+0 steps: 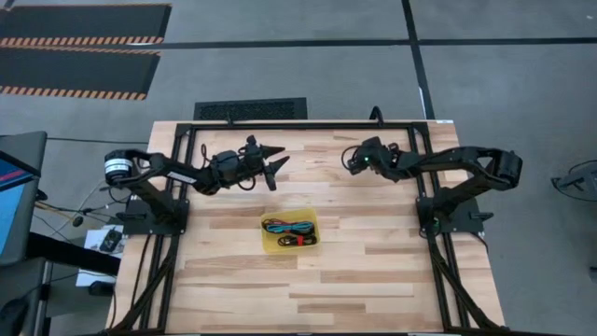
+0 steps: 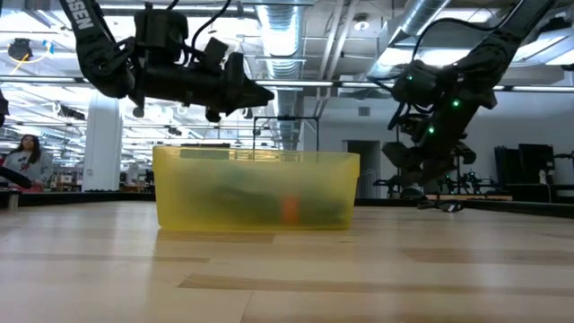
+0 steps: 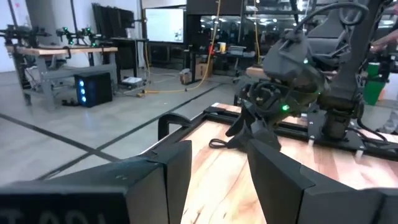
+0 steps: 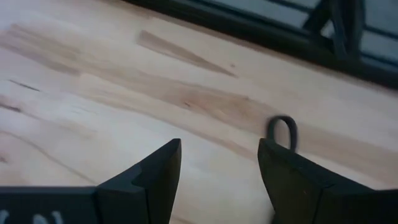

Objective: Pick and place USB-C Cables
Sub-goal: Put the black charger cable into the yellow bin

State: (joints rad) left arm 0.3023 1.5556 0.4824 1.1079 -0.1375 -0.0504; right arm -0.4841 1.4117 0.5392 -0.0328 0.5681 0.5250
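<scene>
USB-C cables: most lie bundled in the yellow tray (image 1: 312, 231), mid-desk; teal, maroon and black-and-red strands (image 1: 283, 227) show from above, an orange-red bit through the tray wall at table height. One more dark cable (image 4: 283, 132) is out on the bare desk (image 4: 93, 81), its loop end just ahead of the right gripper (image 4: 219, 163), partly behind one finger.

Handling, judged: light, thin, floppy, so a bundle will sag and swing when lifted; the jacket prob. a bit slick and the loops may snag on neighbours. Best grip is across the middle of the bundle, where strands lie together, not at a plug or a single loop. The stray one lies low and flat on the wood, so fingers need to come right down to the desk and straddle it.

Right fingers: wide apart, holding nothing, close over the desk w/ the loop just beyond the tips.

Left gripper (image 1: 273, 166): raised over the far desk, fingers (image 3: 177, 168) part open, nothing between them; tray is nearer the front edge than its tips, well apart.
</scene>
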